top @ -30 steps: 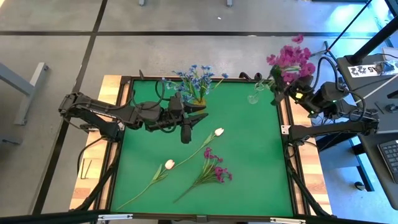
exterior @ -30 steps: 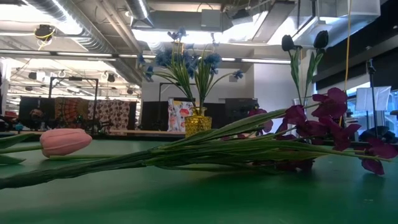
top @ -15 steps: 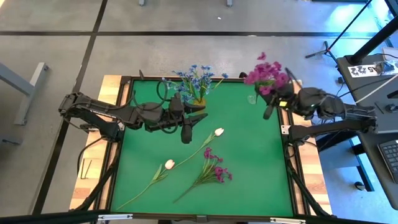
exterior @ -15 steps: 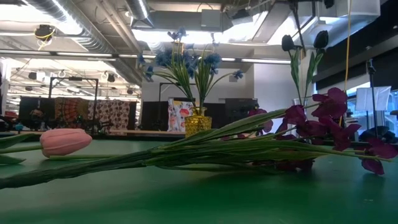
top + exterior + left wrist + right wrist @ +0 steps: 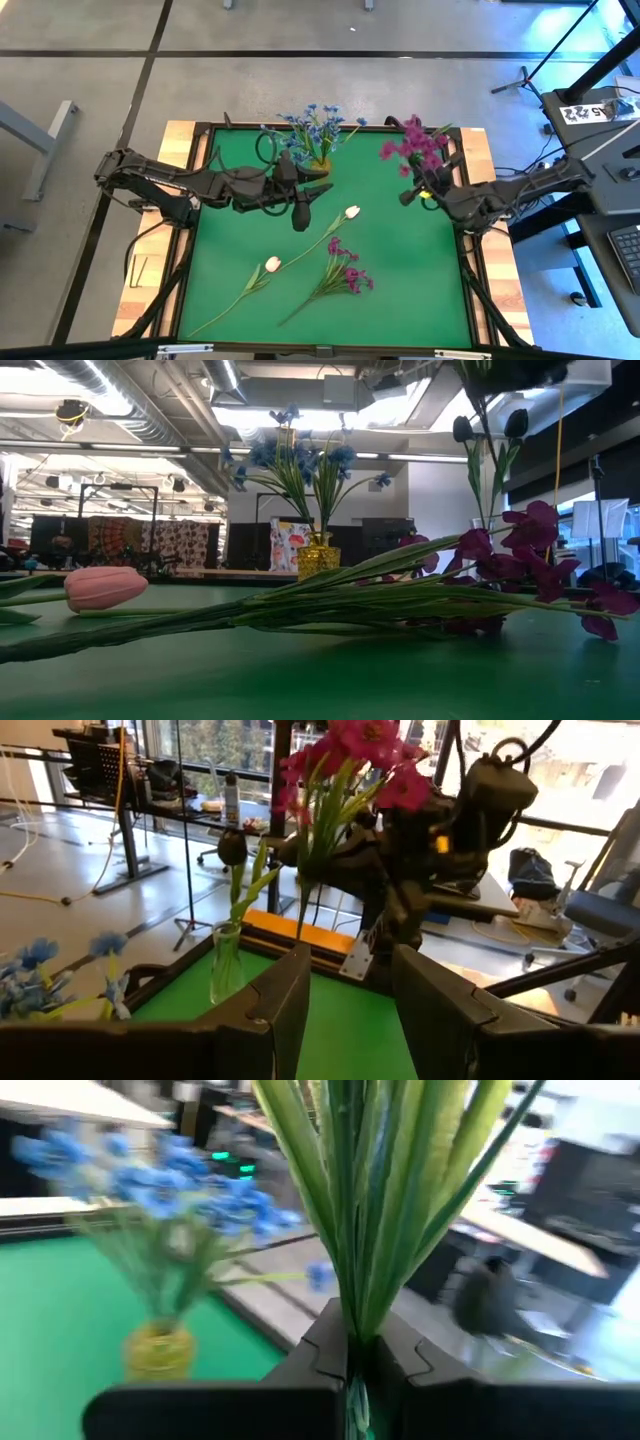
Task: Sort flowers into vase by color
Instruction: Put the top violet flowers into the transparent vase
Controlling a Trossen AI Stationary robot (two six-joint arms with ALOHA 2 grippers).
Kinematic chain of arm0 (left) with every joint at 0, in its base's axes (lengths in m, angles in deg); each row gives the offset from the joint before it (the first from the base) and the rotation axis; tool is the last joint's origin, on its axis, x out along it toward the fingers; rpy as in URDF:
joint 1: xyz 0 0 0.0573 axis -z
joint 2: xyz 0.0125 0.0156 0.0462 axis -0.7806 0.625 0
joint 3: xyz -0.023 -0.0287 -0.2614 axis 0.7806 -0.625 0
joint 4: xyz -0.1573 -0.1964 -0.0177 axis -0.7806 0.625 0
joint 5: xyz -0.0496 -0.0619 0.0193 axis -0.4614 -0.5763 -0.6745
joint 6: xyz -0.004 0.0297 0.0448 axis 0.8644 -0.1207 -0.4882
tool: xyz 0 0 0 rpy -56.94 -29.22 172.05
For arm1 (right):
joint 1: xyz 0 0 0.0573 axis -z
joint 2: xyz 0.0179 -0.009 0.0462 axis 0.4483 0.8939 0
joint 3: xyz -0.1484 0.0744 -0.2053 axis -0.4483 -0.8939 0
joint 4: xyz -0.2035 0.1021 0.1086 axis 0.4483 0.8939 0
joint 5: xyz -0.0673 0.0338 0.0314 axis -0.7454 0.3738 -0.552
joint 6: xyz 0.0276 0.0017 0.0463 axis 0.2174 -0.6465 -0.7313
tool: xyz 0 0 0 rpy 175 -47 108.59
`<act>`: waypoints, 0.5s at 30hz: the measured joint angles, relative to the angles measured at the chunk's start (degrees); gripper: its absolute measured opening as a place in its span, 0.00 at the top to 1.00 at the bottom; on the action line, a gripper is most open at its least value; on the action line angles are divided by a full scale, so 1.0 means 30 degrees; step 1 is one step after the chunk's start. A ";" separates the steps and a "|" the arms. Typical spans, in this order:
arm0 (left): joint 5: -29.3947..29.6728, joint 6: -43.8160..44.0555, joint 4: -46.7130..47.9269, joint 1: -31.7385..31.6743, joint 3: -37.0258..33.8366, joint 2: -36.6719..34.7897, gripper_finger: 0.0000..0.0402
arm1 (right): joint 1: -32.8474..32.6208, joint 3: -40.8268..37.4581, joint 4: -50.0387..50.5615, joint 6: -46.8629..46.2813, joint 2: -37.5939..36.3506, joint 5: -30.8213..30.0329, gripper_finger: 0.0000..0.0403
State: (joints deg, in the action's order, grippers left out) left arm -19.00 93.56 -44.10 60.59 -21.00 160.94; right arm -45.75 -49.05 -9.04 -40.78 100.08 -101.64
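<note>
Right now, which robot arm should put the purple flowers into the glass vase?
The right arm, probably. Its right gripper is shut on the purple flowers, held upright near the glass vase at the table's back right. The left gripper is open, empty and farther away.

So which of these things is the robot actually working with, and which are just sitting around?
Part of the job:
- magenta flowers held in the right gripper
- blue flowers in the yellow vase
- clear vase
- white tulips and magenta sprig on the mat

Just around:
- office chair
- patterned cloths
</note>
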 joint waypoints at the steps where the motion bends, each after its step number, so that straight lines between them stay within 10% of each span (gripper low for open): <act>1: 0.0000 0.0000 0.0059 0.0000 0.0000 0.0000 0.65 | 0.0008 -0.0488 -0.0337 -0.0005 -0.0039 -0.0624 0.97; 7: 0.0000 0.0000 0.0287 -0.0007 0.0000 0.0000 0.65 | 0.1309 -0.2368 -0.1432 0.0086 -0.0228 -0.2131 0.96; 15: 0.0000 0.0007 0.0354 -0.0007 0.0000 0.0000 0.65 | 0.4825 -0.2452 -0.4241 0.3401 -0.0324 0.2493 0.97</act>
State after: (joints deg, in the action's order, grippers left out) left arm -19.00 93.58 -43.04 60.57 -21.00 160.94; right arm -31.27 -56.40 -21.76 -30.58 99.11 -94.16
